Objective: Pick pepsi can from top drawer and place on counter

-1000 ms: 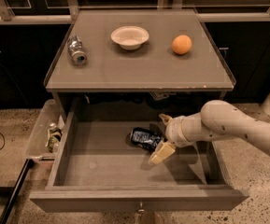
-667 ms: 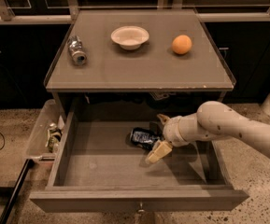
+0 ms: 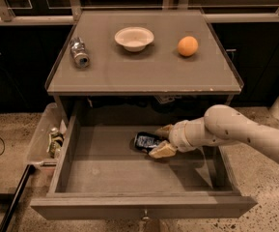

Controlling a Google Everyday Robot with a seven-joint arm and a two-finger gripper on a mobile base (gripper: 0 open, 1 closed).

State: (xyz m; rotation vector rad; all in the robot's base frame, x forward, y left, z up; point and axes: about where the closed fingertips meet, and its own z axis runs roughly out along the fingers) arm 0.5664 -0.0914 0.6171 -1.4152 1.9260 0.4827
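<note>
Camera view looks down on the top drawer (image 3: 129,208), pulled wide open. The pepsi can (image 3: 146,141) is lying on its side on the drawer floor, toward the back. The gripper (image 3: 161,140) is down inside the drawer at the can's right end, fingers (image 3: 162,151) spread apart with one on each side of it. Can't really tell if they're touching the can. Up on the counter (image 3: 148,74) there's a silver can (image 3: 79,52) tipped over, a white bowl (image 3: 134,37) and an orange (image 3: 188,46).
</note>
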